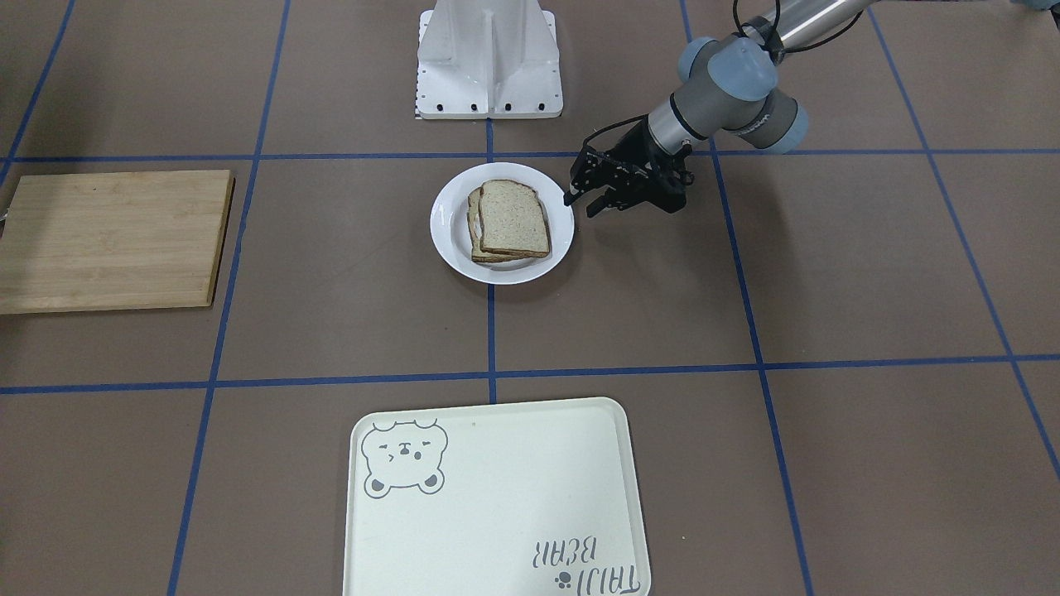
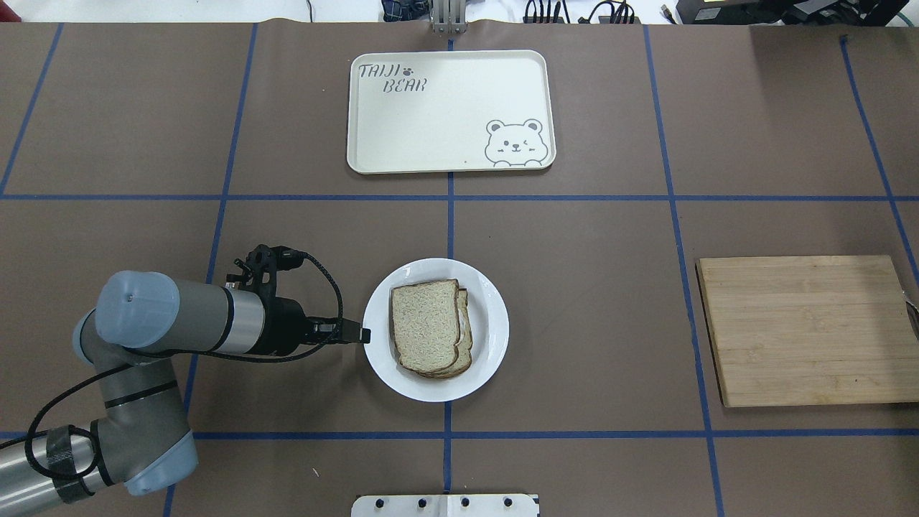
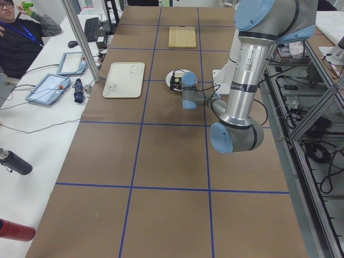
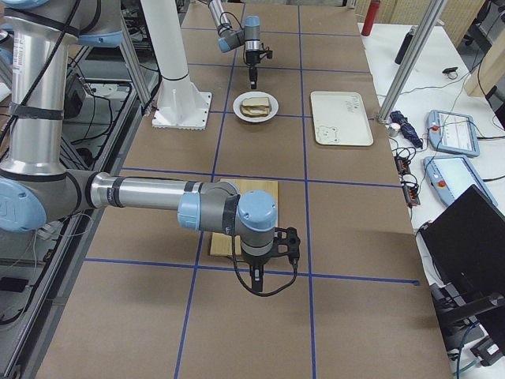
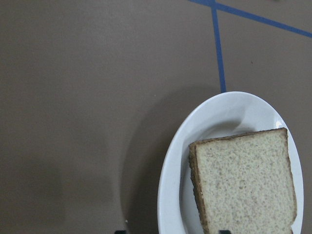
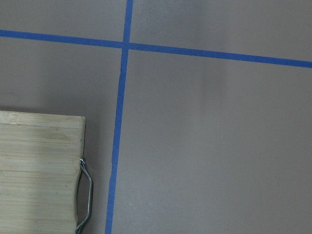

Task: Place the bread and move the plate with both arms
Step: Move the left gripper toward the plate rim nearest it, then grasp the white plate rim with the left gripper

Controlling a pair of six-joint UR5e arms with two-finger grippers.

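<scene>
The white plate [image 2: 491, 337] sits mid-table with the plain bread slice [image 2: 425, 325] lying on top of a second slice. My left gripper [image 2: 364, 334] is low at the plate's rim on the robot's left side and is open. In the left wrist view the two fingertips [image 5: 224, 231] stand either side of the rim [image 5: 170, 185], beside the bread [image 5: 246, 180]. The front view shows the gripper [image 1: 581, 204] at the plate's edge [image 1: 451, 240], holding nothing. My right gripper [image 4: 254, 284] shows only in the right side view, over bare table near the cutting board; I cannot tell whether it is open or closed.
A cream bear tray [image 2: 445, 122] lies on the far side of the table from the robot. A wooden cutting board [image 2: 804, 330] with a metal handle [image 6: 85, 195] lies on the robot's right. The white robot base [image 1: 489, 58] stands behind the plate.
</scene>
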